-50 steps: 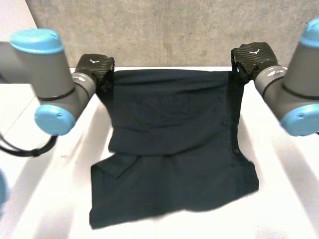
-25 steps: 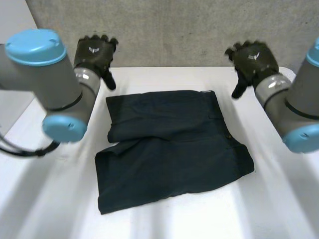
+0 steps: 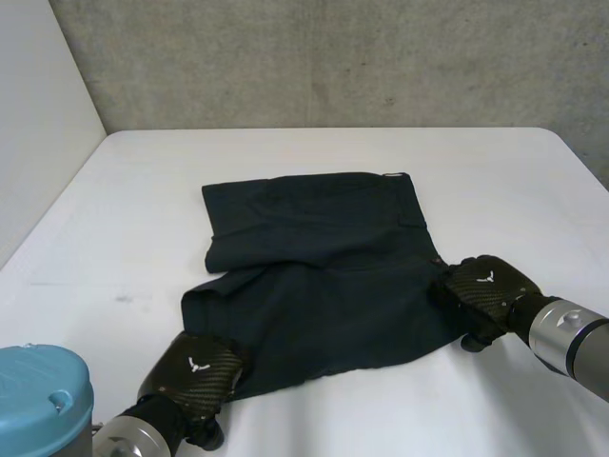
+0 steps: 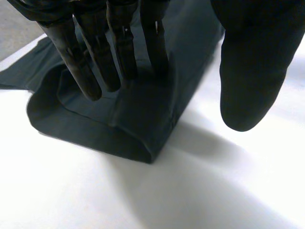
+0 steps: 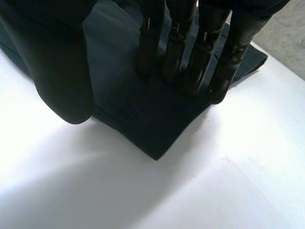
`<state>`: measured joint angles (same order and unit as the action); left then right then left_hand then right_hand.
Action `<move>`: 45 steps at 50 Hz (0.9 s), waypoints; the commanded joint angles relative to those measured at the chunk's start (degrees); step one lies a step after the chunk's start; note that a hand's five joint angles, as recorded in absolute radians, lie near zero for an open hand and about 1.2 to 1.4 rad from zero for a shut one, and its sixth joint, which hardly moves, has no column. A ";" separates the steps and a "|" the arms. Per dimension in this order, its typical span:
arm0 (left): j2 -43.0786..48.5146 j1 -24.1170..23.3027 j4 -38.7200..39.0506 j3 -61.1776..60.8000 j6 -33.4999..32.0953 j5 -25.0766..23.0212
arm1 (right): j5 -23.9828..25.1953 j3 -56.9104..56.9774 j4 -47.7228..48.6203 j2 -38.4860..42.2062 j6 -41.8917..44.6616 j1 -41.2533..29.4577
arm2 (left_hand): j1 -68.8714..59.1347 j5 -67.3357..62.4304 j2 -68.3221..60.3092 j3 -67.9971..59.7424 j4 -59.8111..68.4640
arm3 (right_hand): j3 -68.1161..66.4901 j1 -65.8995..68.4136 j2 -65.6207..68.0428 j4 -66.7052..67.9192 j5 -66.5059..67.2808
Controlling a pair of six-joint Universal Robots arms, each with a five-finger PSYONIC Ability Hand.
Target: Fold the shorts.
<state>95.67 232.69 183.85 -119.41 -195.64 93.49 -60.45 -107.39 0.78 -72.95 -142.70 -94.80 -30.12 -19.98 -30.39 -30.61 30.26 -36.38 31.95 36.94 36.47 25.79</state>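
The dark shorts (image 3: pixel 324 267) lie folded mid-counter (image 3: pixel 143 190). The left hand (image 3: pixel 195 373), a white emblem on its back, rests straight fingers (image 4: pixel 121 47) on their near-left corner, thumb held apart. The right hand (image 3: pixel 485 290) does likewise at the near-right corner.

1. We see the left hand (image 3: pixel 195 381) and right hand (image 3: pixel 495 295) in black woven-pattern shells, each with a white emblem (image 3: pixel 485 278).
2. We see a grey wrist cuff (image 3: pixel 561 333) and a light-blue cap (image 3: pixel 43 390).
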 commanded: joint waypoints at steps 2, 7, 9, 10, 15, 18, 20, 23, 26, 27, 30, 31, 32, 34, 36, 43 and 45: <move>3.73 1.45 5.46 0.93 -0.18 -0.24 | 0.51 0.25 6.42 4.13 -0.38 0.67 | 1.07 0.92 1.34 1.56 -1.20 | -2.30 6.73 1.74 2.21 2.89; 6.36 2.68 8.72 2.07 -0.62 0.03 | 0.60 0.86 8.09 5.63 -0.29 0.49 | 0.40 0.25 0.67 0.89 -0.53 | -2.47 6.90 1.91 2.38 3.06; 8.12 2.86 9.34 3.04 -0.79 0.47 | 0.60 0.86 8.53 5.80 -0.29 0.40 | 0.23 0.08 0.50 0.72 -0.36 | -2.30 6.73 1.74 2.21 2.89; 8.65 2.86 9.42 3.30 -0.80 0.73 | 0.60 0.95 9.15 5.89 -0.29 0.40 | 0.23 0.08 0.50 0.72 -0.36 | -2.63 7.06 2.07 2.55 3.23; 12.16 2.86 9.51 5.85 -0.88 2.31 | 0.24 1.30 11.52 6.24 -0.38 0.23 | -0.95 -1.09 -0.68 -0.46 0.81 | -3.98 8.41 3.42 3.89 4.57; 13.04 2.86 9.51 6.64 -0.88 2.49 | -0.28 1.74 13.10 7.47 -0.47 0.05 | -4.80 -4.94 -4.53 -4.31 4.66 | -5.48 9.91 4.92 5.39 6.07; 13.66 2.86 9.69 7.44 -0.97 2.58 | -0.37 2.18 13.46 8.35 -0.47 -0.04 | -11.36 -11.51 -11.09 -10.87 11.23 | -8.17 12.61 7.62 8.09 8.77; 14.10 2.86 10.04 8.14 -0.88 2.58 | -1.25 3.15 13.63 9.93 -0.38 -0.47 | -25.24 -25.39 -24.97 -24.75 25.10 | -13.87 18.31 13.31 13.79 14.47; 14.01 2.86 10.13 8.40 -0.97 2.58 | -2.39 4.11 13.29 10.72 -0.21 -1.26 | -40.26 -40.41 -39.99 -39.77 40.12 | -39.16 43.59 38.60 39.07 39.75; 13.84 2.86 10.13 8.41 -0.97 2.58 | -2.57 4.29 13.20 10.73 -0.21 -1.27 | -49.78 -49.93 -49.51 -49.29 49.64 | -43.57 48.01 43.01 43.49 44.17; 13.31 2.86 9.95 8.49 -0.97 2.84 | -3.18 4.82 12.67 9.85 -0.47 -1.18 | -49.88 -50.02 -49.61 -49.39 49.74 | -43.62 48.05 43.06 43.53 44.21; 12.09 2.86 9.69 8.49 -0.97 2.84 | -3.18 4.73 12.41 9.76 -0.56 -1.18 | -49.88 -50.02 -49.61 -49.39 49.74 | -43.62 48.05 43.06 43.53 44.21; 11.12 2.86 9.43 8.41 -0.97 2.84 | -3.10 4.56 12.06 9.50 -0.64 -1.18 | -49.88 -50.02 -49.61 -49.39 49.74 | -43.62 48.05 43.06 43.53 44.21; 8.93 2.86 8.46 8.06 -1.06 2.75 | -3.01 4.03 10.30 7.92 -0.56 -1.09 | -49.88 -50.02 -49.61 -49.39 49.74 | -43.62 48.05 43.06 43.53 44.21; 5.59 2.68 5.40 7.27 -1.41 2.75 | -3.01 3.68 8.37 5.64 -0.47 -1.00 | -49.88 -50.02 -49.61 -49.39 49.74 | -43.62 48.05 43.06 43.53 44.21; -2.32 2.42 -14.25 4.55 -2.90 2.40 | -1.95 3.68 -12.53 -3.07 4.88 -0.83 | -49.88 -50.02 -49.61 -49.39 49.74 | -43.62 48.05 43.06 43.53 44.21; -3.21 2.59 -19.90 3.93 -4.04 2.05 | -2.39 3.50 -22.07 -4.99 10.83 -0.65 | -49.88 -50.02 -49.61 -49.39 49.74 | -43.62 48.05 43.06 43.53 44.21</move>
<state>96.95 235.19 180.07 -113.52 -197.65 96.10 -63.01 -103.84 -1.61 -72.60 -140.93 -95.70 -62.72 -57.56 -68.26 -67.94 68.95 -67.57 53.47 67.38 68.09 55.13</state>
